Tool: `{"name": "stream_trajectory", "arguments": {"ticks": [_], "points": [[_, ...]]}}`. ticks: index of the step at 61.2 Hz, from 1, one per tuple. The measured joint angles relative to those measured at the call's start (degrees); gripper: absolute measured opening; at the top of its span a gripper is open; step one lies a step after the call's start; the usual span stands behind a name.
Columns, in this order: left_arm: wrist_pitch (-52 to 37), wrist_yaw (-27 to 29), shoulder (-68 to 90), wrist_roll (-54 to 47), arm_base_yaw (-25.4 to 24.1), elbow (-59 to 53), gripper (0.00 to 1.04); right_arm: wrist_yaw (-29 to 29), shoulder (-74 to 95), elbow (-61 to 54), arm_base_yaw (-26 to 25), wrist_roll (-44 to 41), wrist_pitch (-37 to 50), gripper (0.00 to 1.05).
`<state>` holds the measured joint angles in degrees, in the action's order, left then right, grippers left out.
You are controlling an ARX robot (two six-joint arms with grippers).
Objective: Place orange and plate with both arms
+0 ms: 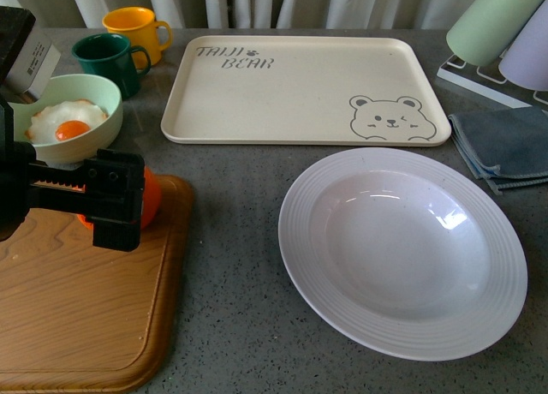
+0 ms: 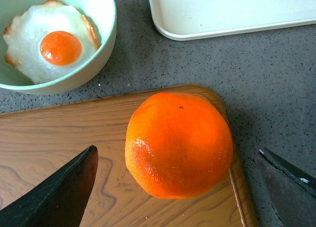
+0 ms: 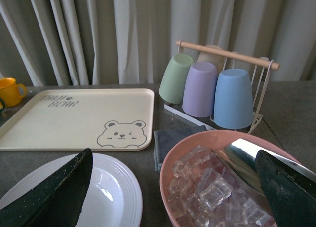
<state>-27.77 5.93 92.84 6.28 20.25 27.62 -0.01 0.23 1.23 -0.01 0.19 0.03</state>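
Orange skin, glossy and dimpled, fills the left wrist view: the orange (image 2: 178, 145) sits at the far right corner of the wooden cutting board (image 1: 77, 308), close to the board's edge. The left gripper (image 2: 177, 153) is spread wide around it, one black finger on each side, neither touching the fruit. So it is released, in place for a grasp that has not been made.

The plate (image 1: 293, 227) lies flat and empty on the grey worktop, just beside the board's right edge and near the front edge of the bear-print tray (image 1: 300, 94), apart from both. The right arm does not show in the front view. From its own wrist camera the right gripper (image 3: 174, 155) hangs with its fingers wide apart, holding nothing, above the plate's right side and a pink bowl (image 3: 165, 175) of ice cubes (image 3: 202, 187).

As I judge it, the task is barely begun. Neither thing is lifted or set down anywhere new. The tray, bare and nearby, looks the likely destination. Both the grasps and both the placements are left to do.
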Motion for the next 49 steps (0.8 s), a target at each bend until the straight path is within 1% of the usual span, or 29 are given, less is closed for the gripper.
{"name": "stream_trajectory", "arguments": {"ticks": [24,41,43,44,46,47,49], "points": [[-0.4,-1.4,5.7,0.4,0.4,2.8,0.96,0.0,0.0,0.0,0.0,0.0,0.0,0.96],[-0.3,-1.0,8.6,0.0,1.0,4.8,0.96,0.0,0.0,0.0,0.0,0.0,0.0,0.96],[-0.2,-0.9,8.6,-0.1,1.1,4.9,0.93,0.0,0.0,0.0,0.0,0.0,0.0,0.96],[0.0,-0.8,8.6,-0.1,1.1,5.0,0.89,0.0,0.0,0.0,0.0,0.0,0.0,0.96],[0.2,-0.7,8.6,0.0,1.2,5.0,0.86,0.0,0.0,0.0,0.0,0.0,0.0,0.96],[0.5,-0.3,8.6,0.0,1.2,5.1,0.8,0.0,0.0,0.0,0.0,0.0,0.0,0.96],[0.7,-0.3,8.6,0.0,1.3,5.1,0.75,0.0,0.0,0.0,0.0,0.0,0.0,0.96]]}}
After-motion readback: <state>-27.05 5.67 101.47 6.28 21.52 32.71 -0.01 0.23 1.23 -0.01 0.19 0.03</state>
